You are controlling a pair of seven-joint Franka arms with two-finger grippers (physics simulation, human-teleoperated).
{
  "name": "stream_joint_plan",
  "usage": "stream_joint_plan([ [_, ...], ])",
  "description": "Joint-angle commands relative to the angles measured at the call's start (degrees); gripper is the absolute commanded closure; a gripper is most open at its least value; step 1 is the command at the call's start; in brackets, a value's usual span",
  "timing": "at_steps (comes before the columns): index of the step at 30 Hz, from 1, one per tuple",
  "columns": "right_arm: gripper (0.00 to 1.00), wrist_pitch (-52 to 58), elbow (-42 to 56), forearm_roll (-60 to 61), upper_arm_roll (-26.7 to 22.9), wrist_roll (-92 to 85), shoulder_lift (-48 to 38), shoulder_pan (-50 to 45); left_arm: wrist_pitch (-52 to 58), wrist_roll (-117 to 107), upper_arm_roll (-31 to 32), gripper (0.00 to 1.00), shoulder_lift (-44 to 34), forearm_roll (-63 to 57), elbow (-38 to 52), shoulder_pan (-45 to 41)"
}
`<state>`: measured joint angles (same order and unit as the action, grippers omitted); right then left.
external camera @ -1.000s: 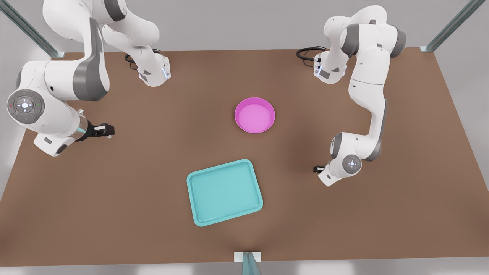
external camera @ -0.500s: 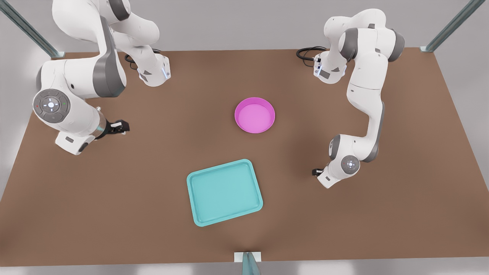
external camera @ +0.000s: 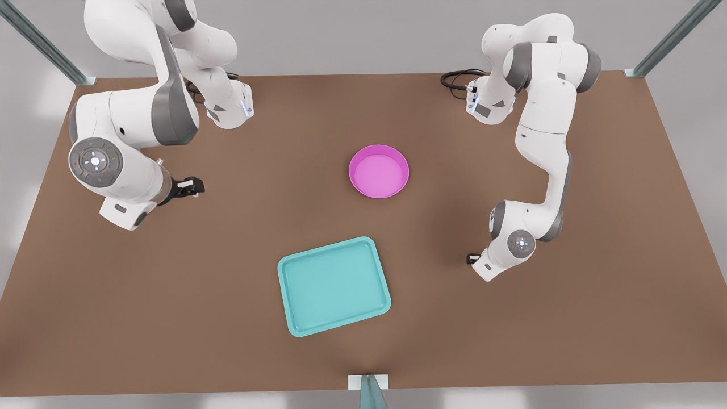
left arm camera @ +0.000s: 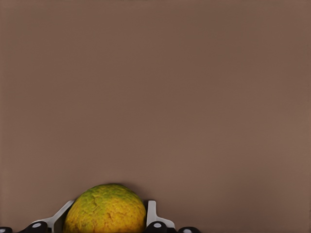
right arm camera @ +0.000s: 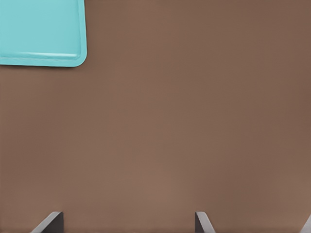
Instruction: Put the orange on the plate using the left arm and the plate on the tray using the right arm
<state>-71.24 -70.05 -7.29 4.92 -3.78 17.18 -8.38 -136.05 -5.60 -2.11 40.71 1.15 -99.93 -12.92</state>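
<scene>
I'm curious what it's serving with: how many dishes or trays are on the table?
2: a pink plate mid-table, empty, and a teal tray nearer the camera, apart from it. None look hidden.

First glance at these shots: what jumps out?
The pink plate sits mid-table, empty, with the teal tray nearer the camera, apart from it. The left gripper, at the front view's left, holds the orange. The right gripper waits open beside the tray.

A broad, flat brown counter (external camera: 511, 341) is carrying two things. A round bright pink shallow plate (external camera: 379, 171) is sitting near its middle, and a light teal rectangular tray (external camera: 334, 286) with rounded corners is lying apart from it, nearer the front edge.
</scene>
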Motion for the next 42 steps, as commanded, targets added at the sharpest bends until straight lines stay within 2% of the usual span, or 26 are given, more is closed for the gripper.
stream_joint_plan([
  [1, 0.0, 0.2, 0.0, 0.0, 0.0, 0.5, 0.0, -0.1, -0.1, -0.6, 0.0, 0.24, 0.0, -0.1, 0.0, 0.0],
  [4, 0.0, 2.4, 0.1, 0.1, 0.1, 0.4, 0.0, -1.6, -0.2, -1.3, 0.0, 0.24, 0.1, -0.1, 0.0, 0.0],
  [7, 0.0, 3.5, 1.8, -0.9, 0.0, 0.2, 0.0, -1.6, 0.2, -1.6, 0.0, 0.3, -0.2, 0.0, 0.0, 0.0],
  [9, 0.0, 3.7, 1.7, -0.1, 0.0, 0.3, 0.0, -1.6, 0.5, -2.0, 0.0, 0.31, -0.5, 0.0, 0.0, 0.0],
  [12, 0.0, 3.5, 1.6, -0.3, -0.2, 0.2, 0.6, -0.9, 10.0, -2.2, 0.5, 0.31, -4.2, -0.1, -0.2, -1.1],
  [14, 0.0, 3.2, 1.7, -0.6, -0.5, 0.4, 2.2, -0.1, 22.6, -6.3, 0.7, 0.31, -8.9, 0.0, -0.2, -7.6],
  [17, 0.0, 3.0, 2.4, -0.3, -0.3, 0.5, 2.9, -0.1, 29.3, -14.3, 1.1, 0.31, -10.7, 0.1, 0.5, -16.0],
  [19, 0.0, 3.0, 2.3, -0.1, -0.1, 0.5, 3.0, -0.5, 30.1, -20.8, 4.8, 0.31, -11.3, 1.6, 1.1, -17.9],
  [24, 0.0, 3.0, 2.5, -0.2, -0.1, 0.4, 3.3, -0.5, 32.5, -30.0, 5.4, 0.31, -11.0, 2.6, -1.1, -28.7],
  [26, 0.0, 3.0, 2.3, -0.4, -0.1, 0.4, 3.5, -0.6, 38.1, -33.3, 6.4, 0.31, -11.7, 2.8, -1.3, -31.8],
  [31, 0.0, 3.0, 2.3, -0.6, 0.0, 0.3, 3.4, -0.7, 38.1, -37.4, 12.0, 0.3, -10.1, 2.8, -2.2, -31.9],
  [32, 0.0, 3.0, 2.3, -0.6, 0.0, 0.3, 3.6, -0.7, 38.1, -37.5, 12.0, 0.27, -9.9, 2.8, -2.2, -31.9],
  [33, 0.0, 3.0, 2.3, -0.8, 0.0, 0.2, 3.9, -0.6, 37.8, -37.3, 12.0, 0.04, -9.4, 2.7, -2.2, -31.8],
  [34, 0.0, 3.0, 2.3, -0.8, 0.0, 0.2, 4.2, -0.6, 37.5, -37.4, 12.0, 0.0, -9.3, 2.7, -2.2, -31.8],
  [37, 0.0, 3.0, 2.4, -0.9, -0.1, -0.1, 4.7, -0.5, 37.4, -37.5, 12.0, 0.0, -9.3, 2.7, -2.1, -31.8],
  [38, 0.0, 3.0, 2.3, -0.8, -0.1, 0.0, 4.7, -0.5, 39.4, -36.5, 11.3, 0.0, -11.8, 2.7, -1.1, -31.5],
  [39, 0.0, 3.0, 2.0, -0.6, -0.1, -0.1, 5.0, -0.5, 50.0, -33.6, 5.9, 0.0, -13.3, 6.2, 8.9, -29.4],
  [40, 0.0, 3.3, 2.2, 0.3, 0.1, 0.2, 6.0, -0.6, 61.7, -25.5, -4.2, 0.0, -15.2, 12.1, 18.3, -28.1],
  [41, 0.0, 2.4, 1.9, 8.6, 3.5, 0.4, 7.3, -0.9, 70.7, -13.4, -15.8, 0.0, -15.6, 12.8, 25.8, -28.1],
  [42, 0.0, -2.9, 2.5, 13.2, 8.3, 0.4, 11.6, -0.7, 71.8, -6.0, -25.5, 0.0, -16.2, 13.0, 27.1, -28.1],
])
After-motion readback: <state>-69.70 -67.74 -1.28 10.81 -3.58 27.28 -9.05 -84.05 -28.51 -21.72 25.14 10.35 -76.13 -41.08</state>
